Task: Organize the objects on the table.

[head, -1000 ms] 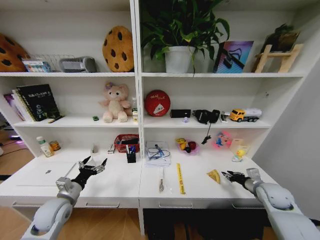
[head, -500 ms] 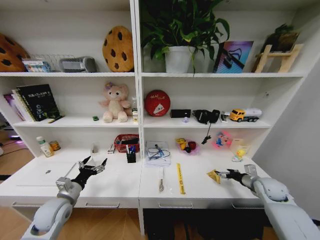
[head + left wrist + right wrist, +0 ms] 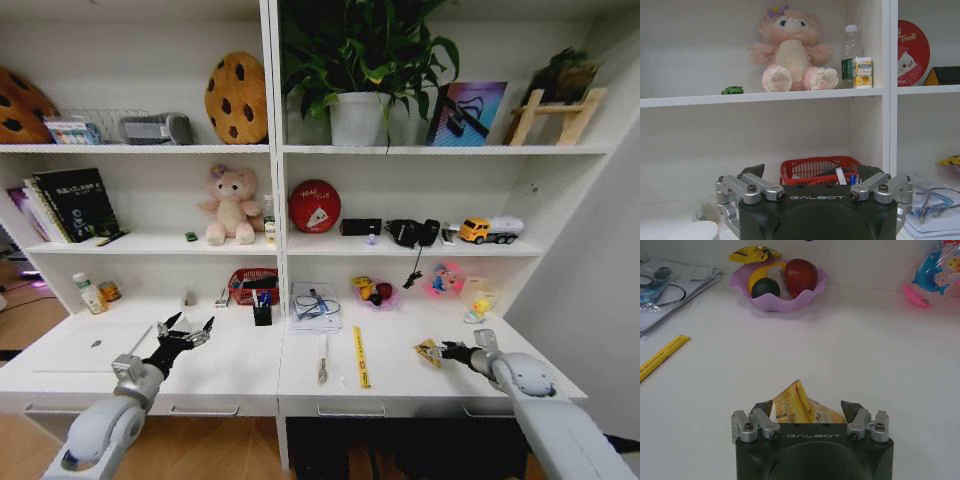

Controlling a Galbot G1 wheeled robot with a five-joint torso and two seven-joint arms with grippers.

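One yellow wedge (image 3: 801,405) between pincer (image 3: 810,412) fingers

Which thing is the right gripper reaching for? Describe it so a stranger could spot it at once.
Look at the long white desk, on its right half. Past the yellow ruler lies a small yellow wedge-shaped packet, between the open fingers of the right gripper. Unlike the long, flat ruler, it is short, puffy and crinkled.

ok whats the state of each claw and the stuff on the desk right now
right claw: open, fingers either side of the yellow wedge
yellow wedge: lying on the table
left claw: open, over the table
yellow ruler: flat on the table
laptop: closed
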